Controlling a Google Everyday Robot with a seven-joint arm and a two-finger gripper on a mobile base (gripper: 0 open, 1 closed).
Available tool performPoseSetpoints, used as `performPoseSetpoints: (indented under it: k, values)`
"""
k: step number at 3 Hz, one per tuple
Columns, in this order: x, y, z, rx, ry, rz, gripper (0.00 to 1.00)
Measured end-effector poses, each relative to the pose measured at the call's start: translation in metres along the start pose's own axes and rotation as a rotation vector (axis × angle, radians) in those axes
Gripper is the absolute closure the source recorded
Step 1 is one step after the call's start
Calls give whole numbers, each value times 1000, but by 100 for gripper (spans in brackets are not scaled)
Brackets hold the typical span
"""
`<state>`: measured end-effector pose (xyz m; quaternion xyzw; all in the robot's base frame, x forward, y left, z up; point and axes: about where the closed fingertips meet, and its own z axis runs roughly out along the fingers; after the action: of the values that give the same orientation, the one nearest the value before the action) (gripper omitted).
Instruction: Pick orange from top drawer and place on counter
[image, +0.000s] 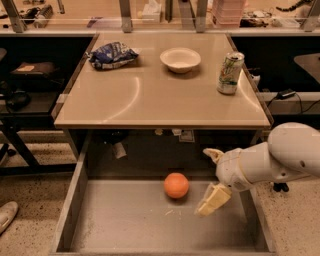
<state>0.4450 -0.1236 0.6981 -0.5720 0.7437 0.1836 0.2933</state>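
The orange lies on the flat grey bottom of the open top drawer, near its back middle. The beige counter spans above the drawer's back. My gripper hangs over the right part of the drawer, just right of the orange and apart from it. Its two cream fingers are spread open and hold nothing. The white arm comes in from the right.
On the counter stand a white bowl, a green soda can near the right edge and a blue chip bag at the back left. The drawer's side walls flank the orange. A shoe lies on the floor at left.
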Motion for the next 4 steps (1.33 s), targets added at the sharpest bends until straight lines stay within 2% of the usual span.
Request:
performPoseSetpoints:
  k: [1,2,3,4]
  values:
    - [-7,7,35,-41,-83,13,0]
    - [-7,14,69,-62,-133,4,0]
    - [-7,10,90,-54,-175,-1,0]
    - [-6,3,107,-70,-209,21,0]
